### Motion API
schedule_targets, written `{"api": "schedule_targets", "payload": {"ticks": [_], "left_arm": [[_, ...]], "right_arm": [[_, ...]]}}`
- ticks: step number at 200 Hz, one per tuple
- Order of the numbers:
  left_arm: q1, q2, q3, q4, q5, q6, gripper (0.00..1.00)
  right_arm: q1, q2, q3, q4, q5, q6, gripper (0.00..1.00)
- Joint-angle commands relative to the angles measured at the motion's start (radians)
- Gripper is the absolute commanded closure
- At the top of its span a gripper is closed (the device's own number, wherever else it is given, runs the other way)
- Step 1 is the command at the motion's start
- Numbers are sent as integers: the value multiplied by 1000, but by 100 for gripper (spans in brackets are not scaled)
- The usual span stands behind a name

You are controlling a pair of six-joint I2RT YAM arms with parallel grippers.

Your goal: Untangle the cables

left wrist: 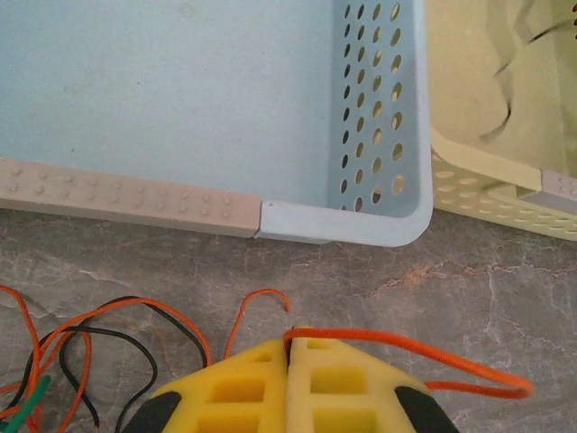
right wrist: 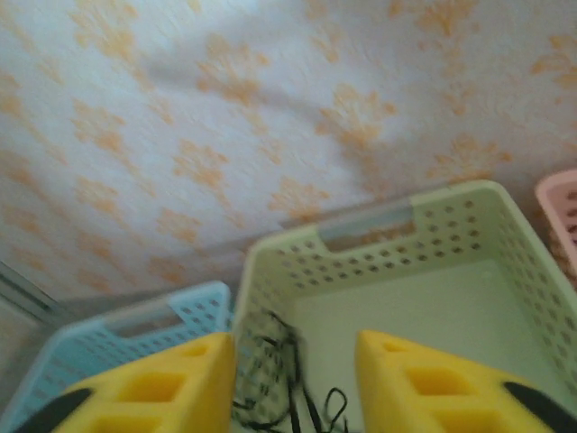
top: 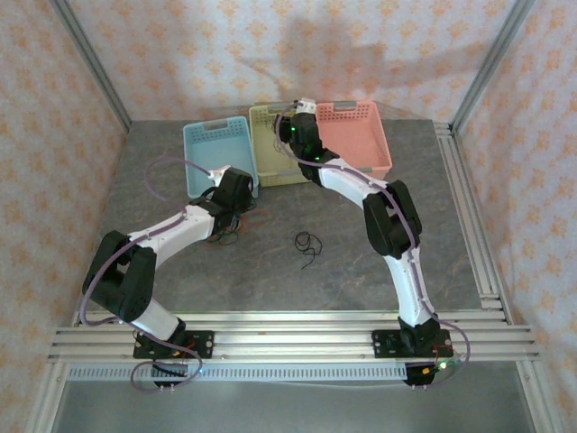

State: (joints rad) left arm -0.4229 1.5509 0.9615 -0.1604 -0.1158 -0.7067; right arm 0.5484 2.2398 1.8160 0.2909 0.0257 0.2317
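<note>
The left end effector has its yellow fingers pressed together on an orange cable. The cable leaves the pinch and runs off to the right of the end effector in a long flat loop hanging above the bench. To its left, a tangle of orange and black cables lies on the bench, with a short green strand among them. Straight ahead, just beyond the fingertips, stands the blue basket. Ahead and to the right is the green basket, and the two stand close side by side.

The right end effector is spread wide and is held over the far end of the green basket. Below the gap, nearer its left finger, the dark strands of a black cable sit by the basket's perforated left wall. They are blurred, so whether they lie inside or hang over the rim cannot be told. The pink basket is off to its right.

From above, a loose black cable lies curled on the bench between the two arms, well apart from both end effectors.
</note>
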Motion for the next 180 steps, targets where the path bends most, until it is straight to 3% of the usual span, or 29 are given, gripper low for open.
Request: {"api": "schedule_targets", "payload": {"ticks": [1, 49, 83, 109, 146, 180], "left_arm": [[5, -2, 13, 13, -13, 15, 100], [6, 9, 19, 22, 18, 17, 100], [4, 8, -10, 142, 164, 50, 100], [-17, -4, -18, 186, 200, 77, 100], [-28, 1, -9, 183, 200, 89, 100], [-36, 32, 5, 240, 314, 96, 100]], "right_arm": [[-10, -72, -33, -16, -58, -12, 53], [-11, -357, -445, 128, -206, -75, 52], [2, -495, -779, 286, -332, -66, 53], [35, -535, -946, 369, -328, -69, 55], [68, -545, -1105, 487, -374, -191, 55], [76, -475, -1159, 753, -482, -99, 56]]}}
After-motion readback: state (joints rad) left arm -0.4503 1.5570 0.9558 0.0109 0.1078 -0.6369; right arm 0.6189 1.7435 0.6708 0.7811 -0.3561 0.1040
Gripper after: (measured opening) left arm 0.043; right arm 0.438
